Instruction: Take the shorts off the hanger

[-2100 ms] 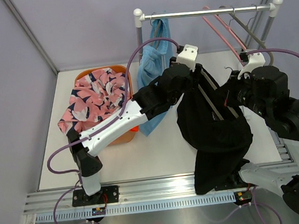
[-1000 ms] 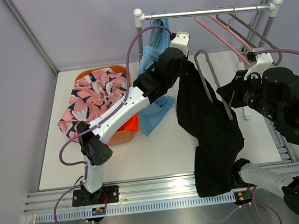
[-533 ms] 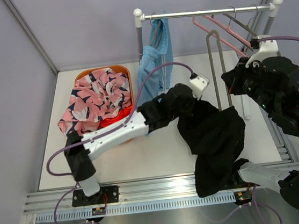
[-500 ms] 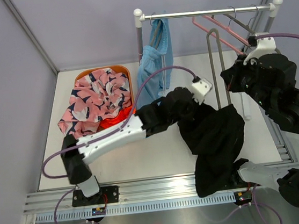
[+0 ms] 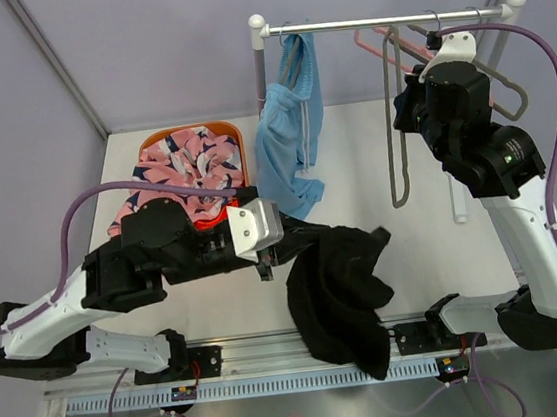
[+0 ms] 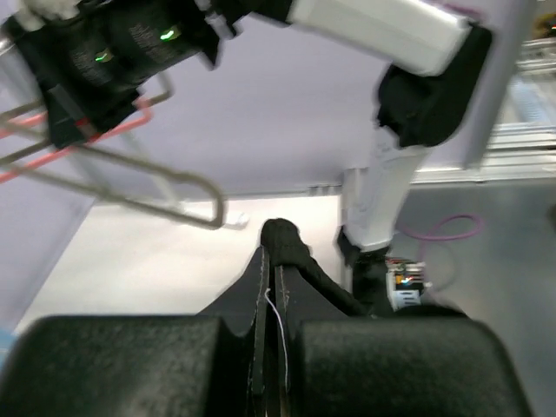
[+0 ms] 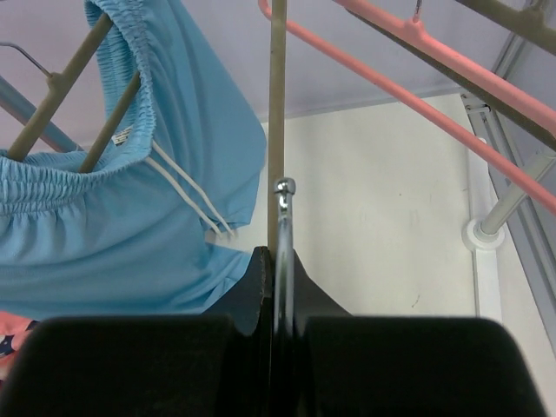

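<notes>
The black shorts (image 5: pixel 336 290) are off the hanger and droop over the table's front edge. My left gripper (image 5: pixel 289 241) is shut on one corner of them; in the left wrist view the black cloth (image 6: pixel 287 245) is pinched between the jaws of the left gripper (image 6: pixel 272 265). The bare grey hanger (image 5: pixel 394 160) dangles below the rail. My right gripper (image 5: pixel 405 114) is shut on its metal hook (image 7: pixel 281 234), which runs between the closed jaws of the right gripper (image 7: pixel 280 261). Light blue shorts (image 5: pixel 290 132) hang on a hanger at the rail's left end. Pink patterned shorts (image 5: pixel 185 167) lie over orange ones (image 5: pixel 221 214).
An orange basket (image 5: pixel 211 131) at the back left holds the pink and orange shorts. The metal rail (image 5: pixel 378 23) spans the back, with a pink hanger (image 7: pixel 417 94) and another grey one (image 5: pixel 497 78) on it. The rail's right post (image 5: pixel 460 210) stands beside my right arm.
My left arm has pulled back toward the near left, dragging the black shorts off the hanger. My right arm has lifted the bare hanger up toward the rail.
</notes>
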Controlling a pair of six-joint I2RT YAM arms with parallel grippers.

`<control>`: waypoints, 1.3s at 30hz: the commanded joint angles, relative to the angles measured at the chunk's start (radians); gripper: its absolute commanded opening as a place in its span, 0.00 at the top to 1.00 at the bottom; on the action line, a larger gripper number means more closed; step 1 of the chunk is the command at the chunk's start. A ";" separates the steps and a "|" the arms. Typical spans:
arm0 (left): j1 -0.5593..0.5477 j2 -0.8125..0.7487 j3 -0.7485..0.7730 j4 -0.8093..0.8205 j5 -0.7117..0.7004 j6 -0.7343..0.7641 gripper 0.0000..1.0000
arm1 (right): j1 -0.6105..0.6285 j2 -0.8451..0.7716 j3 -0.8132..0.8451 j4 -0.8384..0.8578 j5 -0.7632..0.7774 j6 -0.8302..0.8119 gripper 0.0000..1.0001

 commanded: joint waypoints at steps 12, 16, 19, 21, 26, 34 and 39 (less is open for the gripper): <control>0.076 0.135 0.554 0.573 -0.871 0.700 1.00 | 0.005 -0.020 0.069 0.019 0.014 0.007 1.00; 0.278 0.273 0.806 0.580 -0.758 0.701 1.00 | 0.007 -0.020 0.089 -0.011 0.010 -0.005 1.00; 0.450 0.305 0.797 0.582 -0.697 0.634 1.00 | 0.007 -0.023 0.088 -0.031 0.006 -0.011 1.00; 0.592 0.310 0.760 0.551 -0.673 0.499 1.00 | 0.007 -0.023 0.088 -0.040 0.004 -0.014 1.00; 0.912 0.261 0.512 0.454 -0.525 0.102 1.00 | 0.007 -0.055 0.044 -0.023 0.006 -0.020 1.00; 1.041 0.231 0.052 0.437 -0.348 -0.153 1.00 | 0.008 -0.069 -0.024 -0.004 -0.008 -0.010 1.00; 1.059 0.270 -0.128 0.304 -0.452 -0.394 1.00 | 0.007 -0.067 -0.007 -0.032 -0.033 -0.008 1.00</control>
